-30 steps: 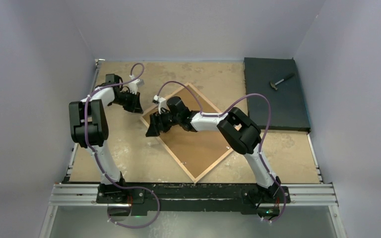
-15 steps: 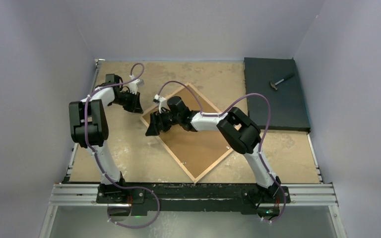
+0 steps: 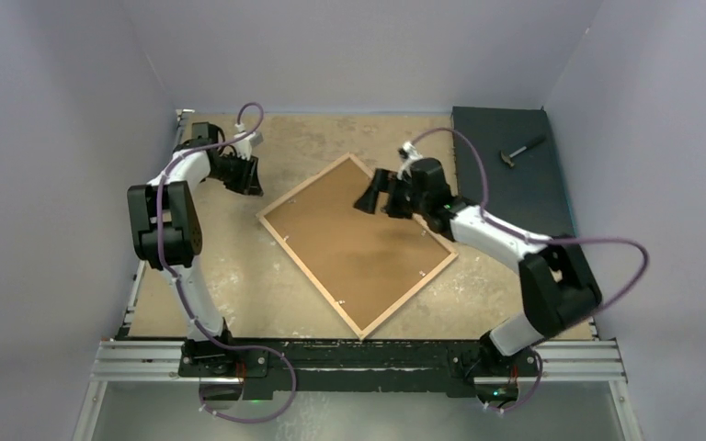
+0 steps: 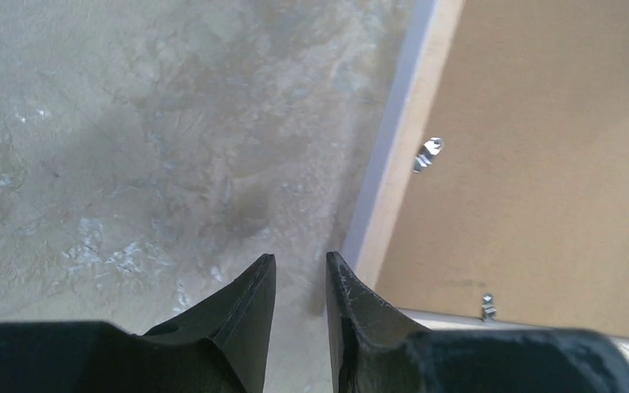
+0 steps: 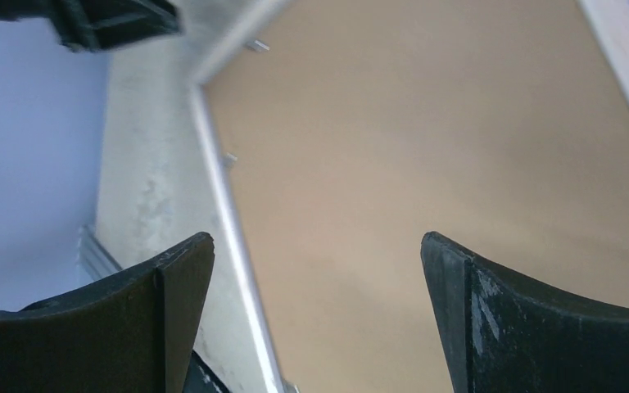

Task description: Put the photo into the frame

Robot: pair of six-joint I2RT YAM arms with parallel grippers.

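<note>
Top external view gives us the two arm bases nearest, bolted at the near edge of the bench. Beyond them the frame lies face down in the middle of the bench, turned like a diamond. Its light wood rim surrounds a brown backing board that fills it, and small metal tabs sit along the inner edge. Whether the photo lies under the board we cannot tell. Farther on, the left jaws hang over bare bench just beside the frame's left corner. From the left wrist we see them only slightly parted, with nothing between them. The right jaws hang above the board near the frame's far right edge, spread wide and empty. In the far right corner a hammer rests on a black slab.
</note>
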